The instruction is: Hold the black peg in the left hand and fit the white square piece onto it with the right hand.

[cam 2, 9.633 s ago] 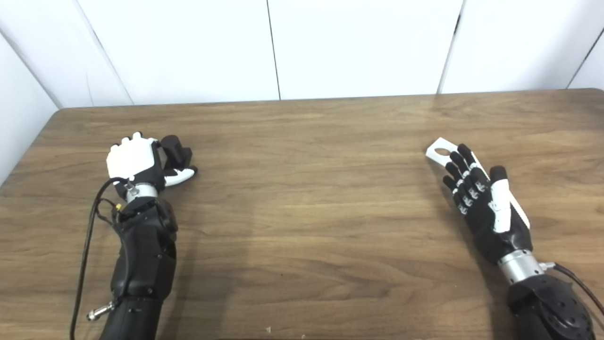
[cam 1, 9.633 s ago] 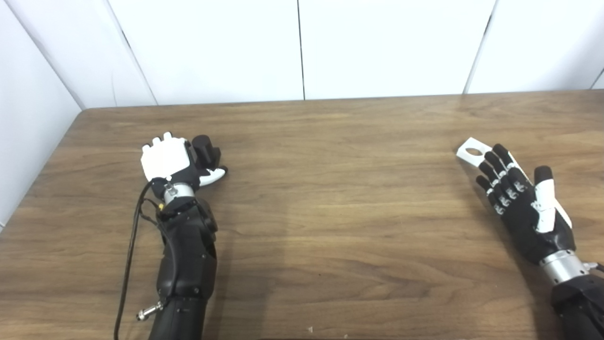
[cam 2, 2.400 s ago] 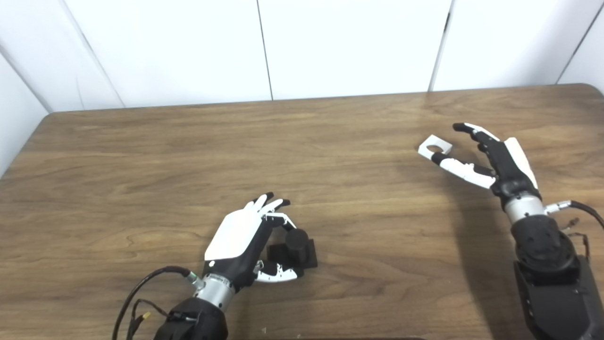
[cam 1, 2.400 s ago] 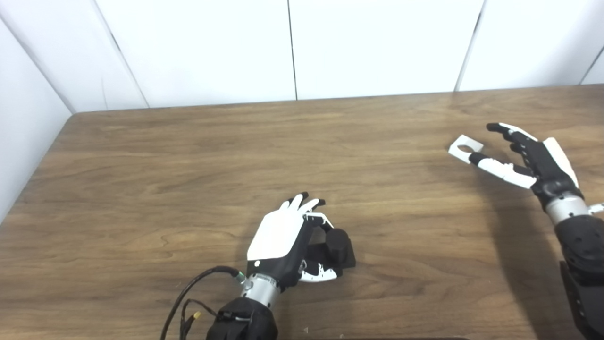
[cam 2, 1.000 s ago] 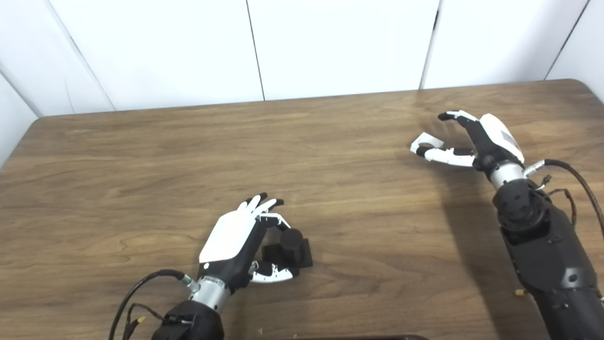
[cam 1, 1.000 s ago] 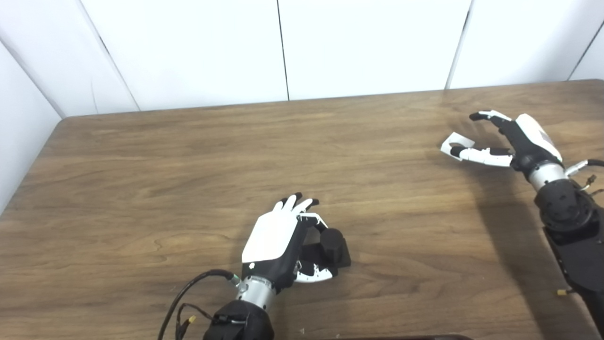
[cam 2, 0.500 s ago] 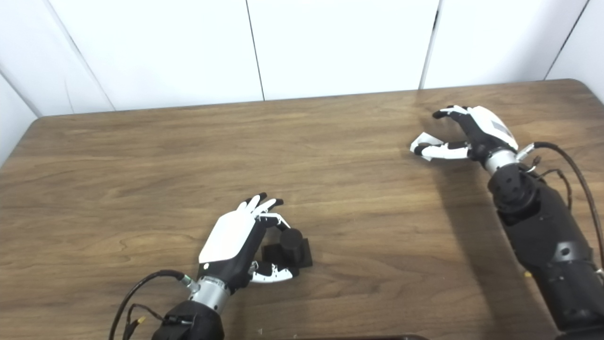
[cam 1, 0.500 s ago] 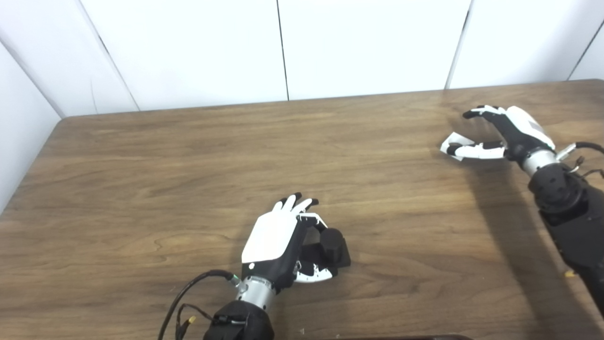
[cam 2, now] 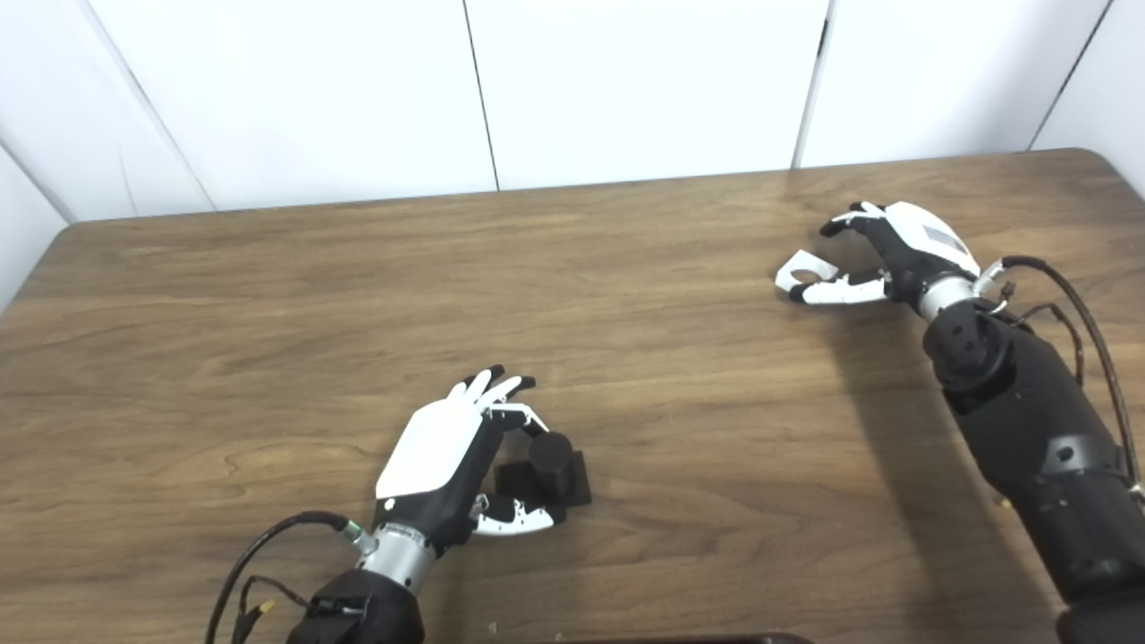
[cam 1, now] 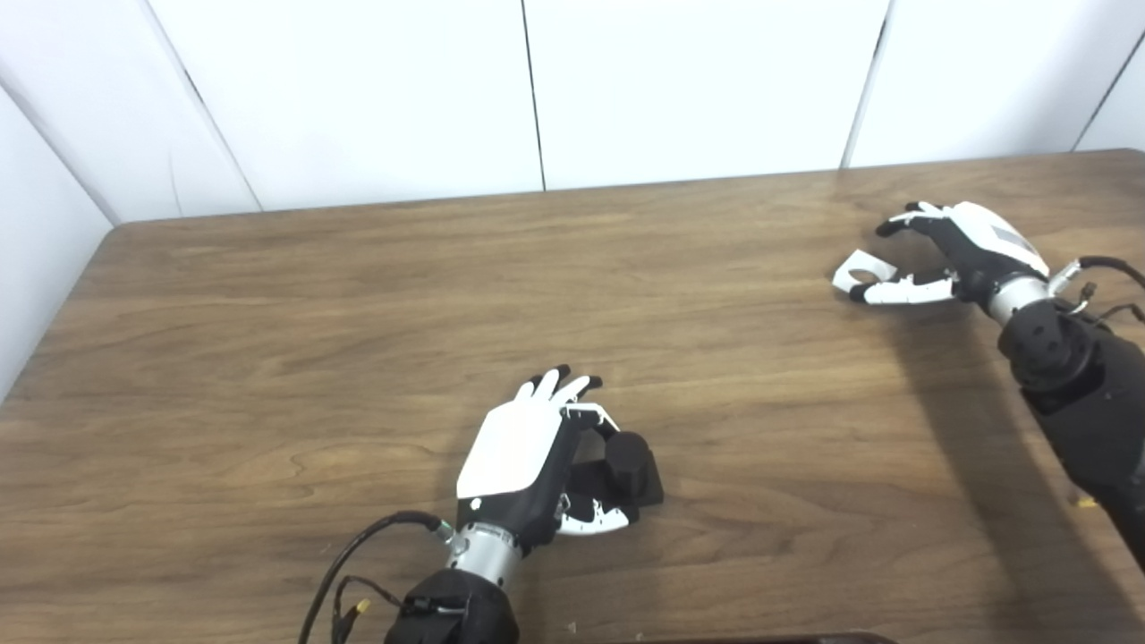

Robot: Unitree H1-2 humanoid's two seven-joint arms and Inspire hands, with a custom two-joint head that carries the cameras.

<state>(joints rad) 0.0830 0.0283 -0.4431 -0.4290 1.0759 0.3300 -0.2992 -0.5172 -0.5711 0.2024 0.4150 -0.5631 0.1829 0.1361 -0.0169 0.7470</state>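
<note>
On the left, the left hand (cam 1: pixel 523 465) rests low on the wooden table (cam 1: pixel 313 295), its fingers curled loosely around the black peg (cam 1: pixel 626 461) — a short round post on a flat square base. The base sits on the wood near the front edge, with the thumb along its near side; whether the grip is firm or only cupping cannot be told from here. The peg looks matte and rigid, probably moulded or printed plastic.

Across a wide stretch of bare, brown-grained tabletop, well apart from the peg, the right hand (cam 2: pixel 894 255) reaches the white square piece (cam 1: pixel 860 271). This is a thin, flat, hard-looking plate with a round hole through it. The thumb lies along its near edge and the fingers arch above its far side, parted — the hand is not yet closed on it.

The step in hand appears to be the pick-up of the white piece. Next the fingers likely need to pinch its thin edges, lift it clear, carry it left and line the hole over the post.
</note>
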